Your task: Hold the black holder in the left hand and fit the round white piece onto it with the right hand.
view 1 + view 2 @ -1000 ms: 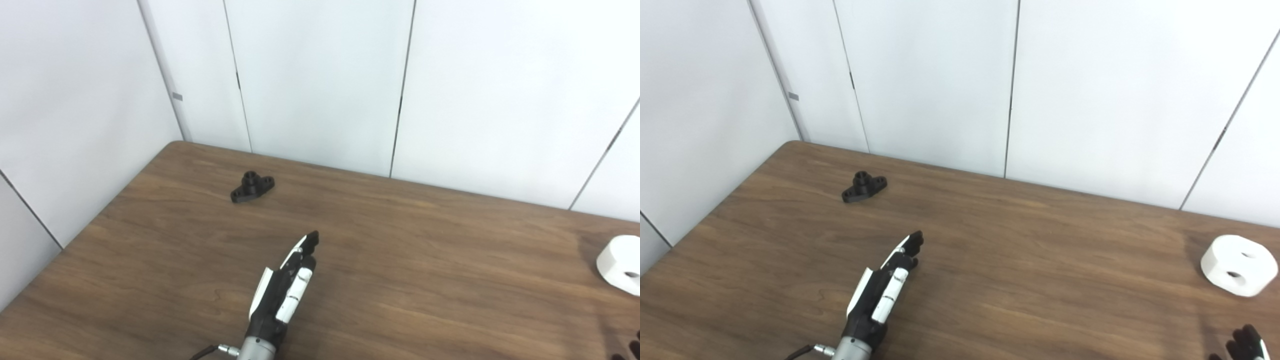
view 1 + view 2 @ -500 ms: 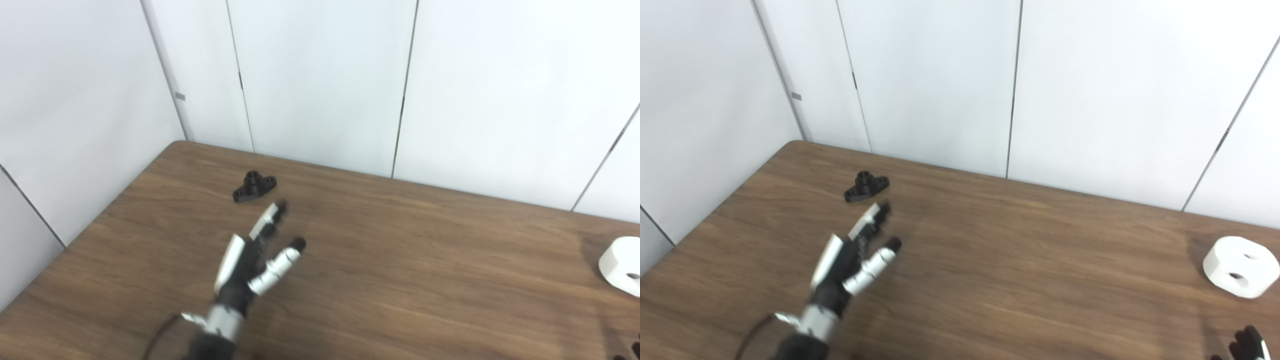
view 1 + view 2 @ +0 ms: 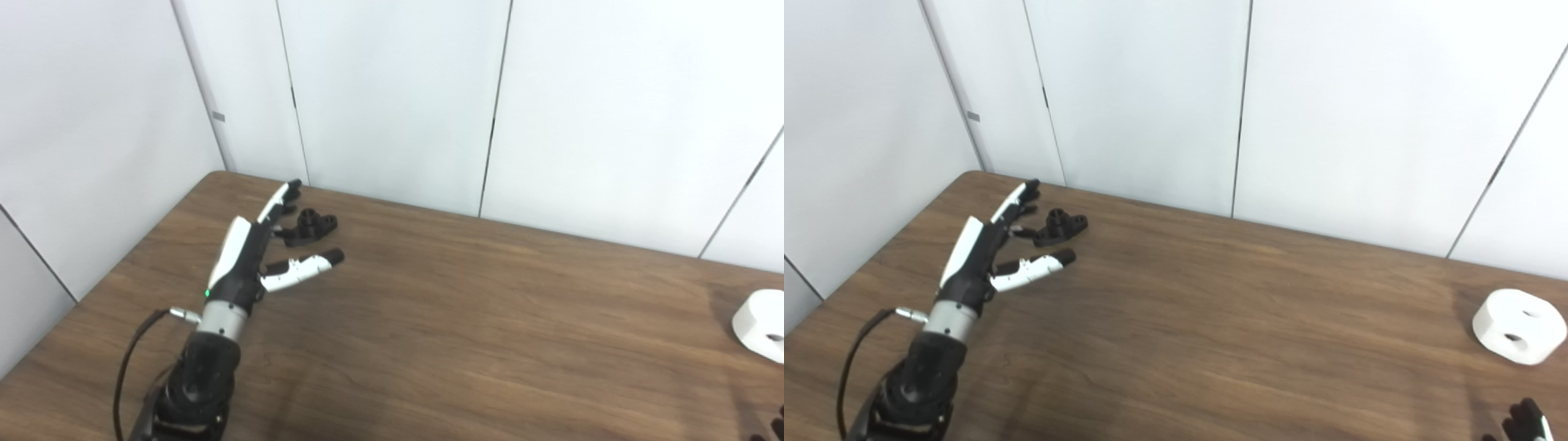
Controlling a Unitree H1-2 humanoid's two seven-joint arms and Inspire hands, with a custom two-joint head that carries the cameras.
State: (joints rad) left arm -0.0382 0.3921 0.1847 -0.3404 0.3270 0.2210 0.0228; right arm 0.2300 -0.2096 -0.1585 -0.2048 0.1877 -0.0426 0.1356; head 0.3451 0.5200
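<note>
Left eye view | left hand (image 3: pixel 245 263) advanced to black holder (image 3: pixel 311 226); fingers (image 3: pixel 279 198) spread, nothing held

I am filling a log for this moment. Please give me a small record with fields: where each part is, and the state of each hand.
black holder: on the table, far left, not lifted
left hand: open, fingers spread beside the holder, no grasp visible
round white piece: on the table, far right, untouched
right hand: only fingertips visible at bottom right edge; state cannot be told
assembly: not yet started
</note>
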